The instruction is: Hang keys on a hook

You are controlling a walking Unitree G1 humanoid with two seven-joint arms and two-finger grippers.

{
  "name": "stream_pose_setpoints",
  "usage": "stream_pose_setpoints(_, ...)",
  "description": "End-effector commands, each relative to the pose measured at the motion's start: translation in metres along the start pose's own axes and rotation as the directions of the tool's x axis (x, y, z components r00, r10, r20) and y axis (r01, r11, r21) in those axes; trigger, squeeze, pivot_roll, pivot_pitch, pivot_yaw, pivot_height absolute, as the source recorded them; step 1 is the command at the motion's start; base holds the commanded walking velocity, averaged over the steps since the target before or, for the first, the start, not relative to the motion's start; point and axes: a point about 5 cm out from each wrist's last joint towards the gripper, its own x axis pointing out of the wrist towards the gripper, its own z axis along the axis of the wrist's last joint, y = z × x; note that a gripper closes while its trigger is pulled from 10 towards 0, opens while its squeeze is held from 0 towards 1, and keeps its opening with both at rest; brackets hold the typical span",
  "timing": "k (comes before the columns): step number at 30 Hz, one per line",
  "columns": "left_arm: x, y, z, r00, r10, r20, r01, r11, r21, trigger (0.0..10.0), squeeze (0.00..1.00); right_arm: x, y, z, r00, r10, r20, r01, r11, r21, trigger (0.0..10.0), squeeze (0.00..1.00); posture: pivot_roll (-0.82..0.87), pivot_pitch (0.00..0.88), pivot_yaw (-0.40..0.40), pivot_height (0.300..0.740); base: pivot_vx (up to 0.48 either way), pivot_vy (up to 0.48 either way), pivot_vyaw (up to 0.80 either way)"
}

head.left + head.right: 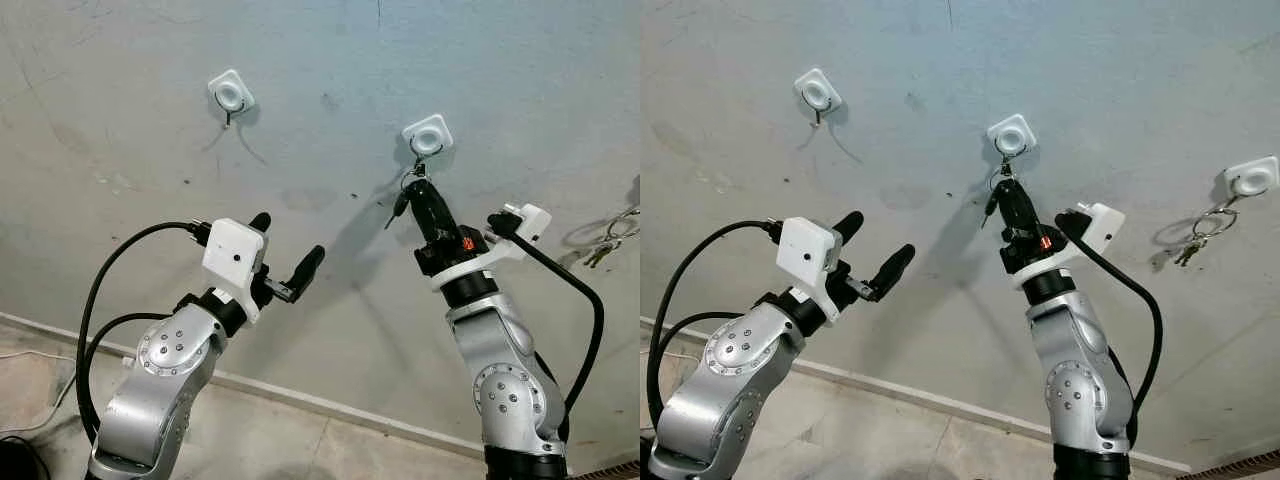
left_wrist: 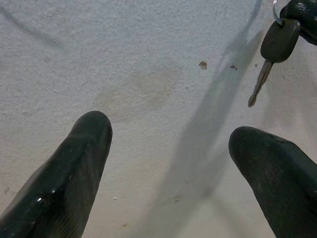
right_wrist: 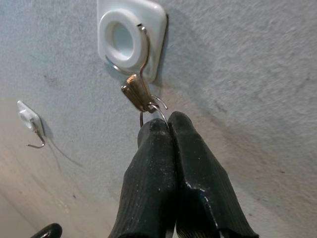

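Grey concrete wall carries white hooks; the right gripper [image 3: 168, 124], fingers pressed together, pinches the keys [image 1: 402, 205] by their ring just under the middle hook [image 1: 428, 135]. Left gripper [image 1: 287, 252] hovers spread wide, touching nothing.

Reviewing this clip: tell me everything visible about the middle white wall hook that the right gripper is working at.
The middle white square plastic hook is stuck flat on the grey concrete wall. It has a raised round ring at its centre and a thin metal wire hook curving down from it. A brass-coloured clip with a silver key ring hangs on the wire. The right gripper, fingers pinched shut, holds that ring just below the hook; a dark-headed key dangles beside it.
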Motion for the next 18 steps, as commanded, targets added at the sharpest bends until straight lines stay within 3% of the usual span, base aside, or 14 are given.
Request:
stream_pose_setpoints(1, 0.001, -0.004, 0.003, 1.000, -0.025, 0.007, 0.025, 1.000, 0.006, 10.0, 0.00, -0.005, -0.006, -0.007, 0.998, -0.039, -0.045, 0.038, 0.999, -0.010, 10.0, 0.63, 0.25, 0.064, -0.043, 0.740, 0.000, 0.000, 0.00)
stream_pose_setpoints(2, 0.001, -0.005, 0.003, 1.000, -0.029, 0.006, 0.028, 1.000, 0.005, 10.0, 0.00, -0.005, -0.005, -0.007, 0.998, -0.032, -0.047, 0.032, 0.999, -0.016, 10.0, 1.00, 0.25, 0.064, -0.043, 0.740, 0.000, 0.000, 0.00)
stream_pose_setpoints(6, 0.002, -0.007, 0.003, 0.999, -0.047, 0.007, 0.047, 0.999, 0.006, 10.0, 0.00, -0.004, -0.006, -0.008, 0.997, -0.040, -0.062, 0.034, 0.995, -0.090, 10.0, 1.00, 0.25, 0.060, -0.044, 0.740, 0.000, 0.000, 0.00)
stream_pose_setpoints(11, 0.006, -0.014, 0.013, 0.995, -0.093, 0.043, 0.092, 0.996, 0.013, 10.0, 0.00, -0.009, -0.009, -0.024, 0.987, -0.041, -0.157, -0.010, 0.951, -0.310, 10.0, 1.00, 0.25, 0.056, -0.046, 0.740, 0.000, 0.000, 0.00)
stream_pose_setpoints(18, 0.005, -0.016, 0.014, 0.993, -0.110, 0.046, 0.110, 0.994, 0.017, 10.0, 0.00, -0.015, -0.006, -0.039, 0.974, -0.019, -0.226, -0.072, 0.919, -0.388, 10.0, 1.00, 0.25, 0.054, -0.049, 0.740, 0.000, 0.000, 0.00)
